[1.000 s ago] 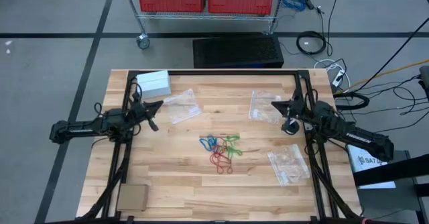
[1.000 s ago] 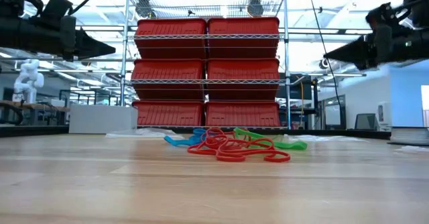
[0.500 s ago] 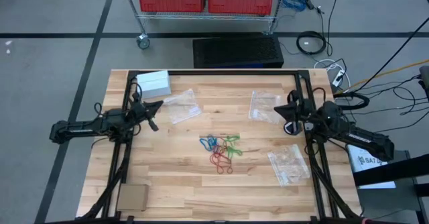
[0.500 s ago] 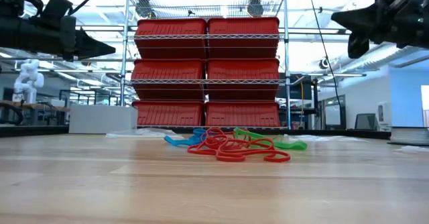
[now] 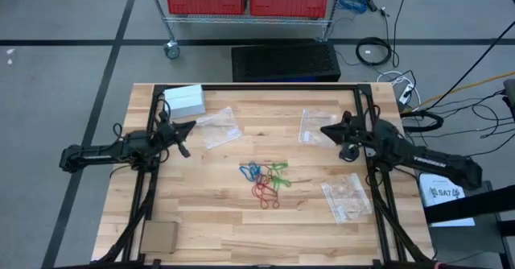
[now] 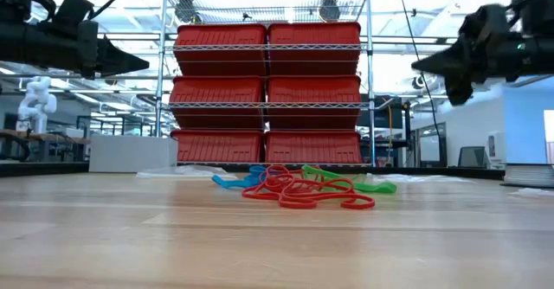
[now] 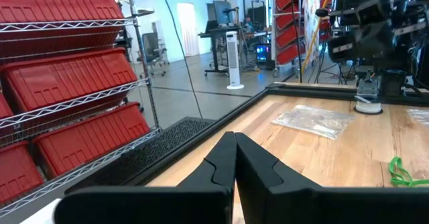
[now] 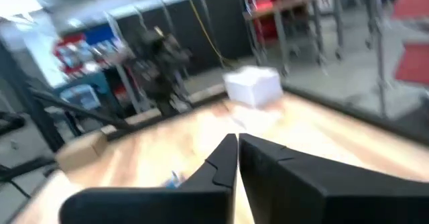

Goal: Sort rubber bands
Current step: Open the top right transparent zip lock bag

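Note:
The rubber bands (image 5: 265, 180) lie in one tangled pile of red, blue and green loops on the wooden table's middle, and they also show in the low view (image 6: 299, 188). A green loop (image 7: 402, 174) appears in the left wrist view. My left gripper (image 5: 193, 125) hovers shut and level above the table's left side, pointing toward the middle. My right gripper (image 5: 323, 129) hovers shut above the right side, over a clear bag, pointing left. Both are well above and away from the pile, with nothing between their fingers.
Three clear plastic bags lie flat: far left of centre (image 5: 219, 127), far right (image 5: 315, 126), near right (image 5: 348, 198). A white box (image 5: 184, 101) sits at the far left and a cardboard piece (image 5: 158, 237) at the near left corner. A black frame (image 5: 257, 87) borders the table.
My right gripper has risen and rolled about its own axis, then come back down, and its tip now reaches slightly farther toward the table's middle. The rubber bands have not moved.

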